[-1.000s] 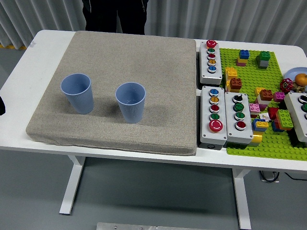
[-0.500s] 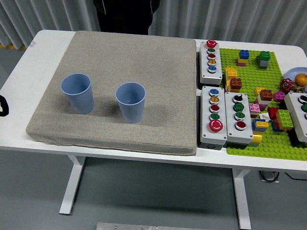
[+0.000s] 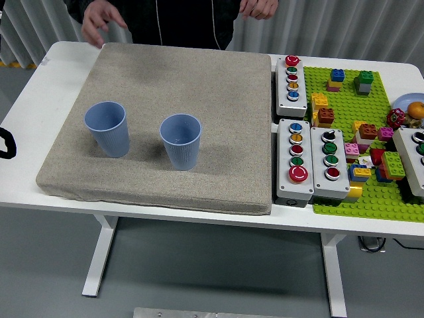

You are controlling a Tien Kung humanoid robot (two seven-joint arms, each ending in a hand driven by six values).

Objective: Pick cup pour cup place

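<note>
Two blue cups stand upright and apart on the beige mat [image 3: 165,79]: the left cup [image 3: 106,128] near the mat's left side and the right cup [image 3: 181,140] near its middle, neither one touched. Only a black sliver of the left hand [image 3: 5,143] shows at the picture's left edge, beside the white table [image 3: 63,66], and whether its fingers are apart or together cannot be told. At the far side a person's hand [image 3: 99,18] hangs over the mat's far left corner with fingers loosely spread, the other hand [image 3: 258,8] at the top edge.
</note>
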